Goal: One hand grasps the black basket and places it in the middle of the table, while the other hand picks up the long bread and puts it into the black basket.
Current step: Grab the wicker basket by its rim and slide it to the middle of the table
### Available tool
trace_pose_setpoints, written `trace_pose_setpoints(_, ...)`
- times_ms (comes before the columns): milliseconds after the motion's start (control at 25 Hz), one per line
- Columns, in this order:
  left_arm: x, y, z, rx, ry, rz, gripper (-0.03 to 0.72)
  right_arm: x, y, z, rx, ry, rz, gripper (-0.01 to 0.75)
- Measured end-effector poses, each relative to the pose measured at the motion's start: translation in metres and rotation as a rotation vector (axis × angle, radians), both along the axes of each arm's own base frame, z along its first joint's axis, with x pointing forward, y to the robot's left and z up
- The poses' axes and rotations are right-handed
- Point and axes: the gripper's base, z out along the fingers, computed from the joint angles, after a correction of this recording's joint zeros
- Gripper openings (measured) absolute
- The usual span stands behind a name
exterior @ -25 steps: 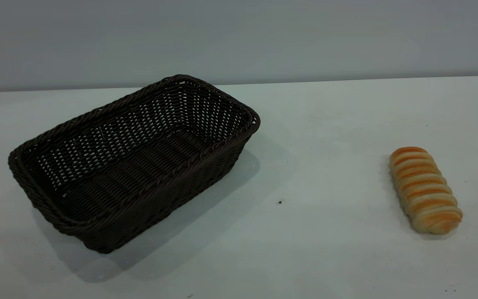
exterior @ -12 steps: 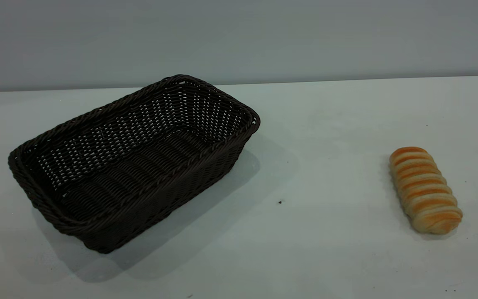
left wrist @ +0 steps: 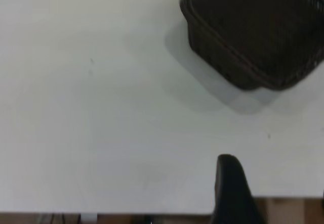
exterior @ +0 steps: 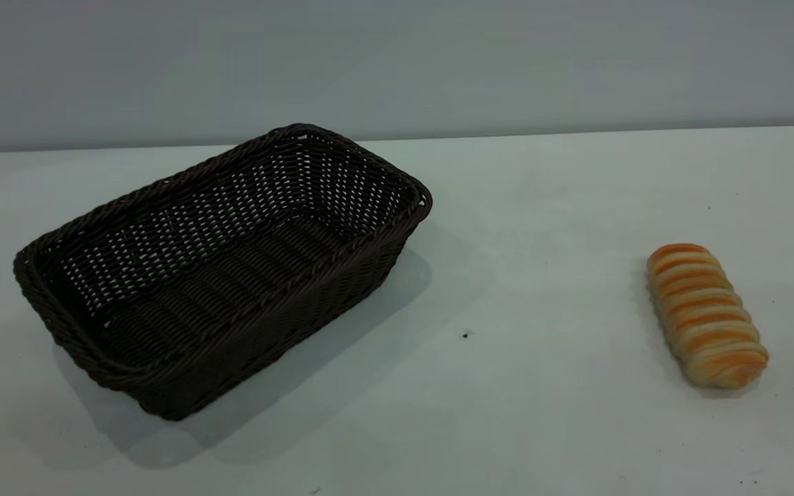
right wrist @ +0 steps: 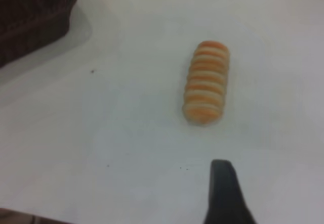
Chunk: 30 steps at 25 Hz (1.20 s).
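Observation:
The black basket is a large dark woven basket, empty, standing askew on the left half of the white table. It also shows in the left wrist view and by a corner in the right wrist view. The long bread is a golden ridged loaf lying on the table at the right, also in the right wrist view. No arm shows in the exterior view. My left gripper is open and empty, well short of the basket. My right gripper hangs high over the table, well away from the bread, touching nothing.
A small dark speck lies between basket and bread. The table's near edge shows in the left wrist view, just by my left gripper. A grey wall backs the table.

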Motion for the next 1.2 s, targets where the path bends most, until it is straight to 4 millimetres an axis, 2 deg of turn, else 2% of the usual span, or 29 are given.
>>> trace_pose_setpoints(160,0.047,0.001,0.003,-0.004,0.163,-0.002,0.488,0.032,0.006,-0.005,-0.012,0.053,0.038,0.497)
trace_pose_setpoints(280,0.085,0.002,0.000,-0.008,0.260,0.003,0.488,0.050,0.009,-0.008,-0.011,0.065,0.054,0.499)
trace_pose_setpoints(480,0.143,0.002,-0.016,-0.068,0.328,0.055,0.486,0.061,0.010,-0.007,-0.001,0.024,0.044,0.501)
trace_pose_setpoints(640,0.171,0.001,-0.037,-0.164,0.366,0.155,0.486,0.061,0.010,-0.006,-0.001,0.011,0.042,0.501)
trace_pose_setpoints(880,0.201,0.002,-0.073,-0.254,0.446,0.337,0.486,0.062,0.010,-0.006,-0.006,0.008,0.045,0.501)
trace_pose_setpoints(1200,0.231,-0.013,-0.113,-0.266,0.570,0.392,0.486,0.062,0.010,-0.006,-0.003,0.008,0.045,0.501)
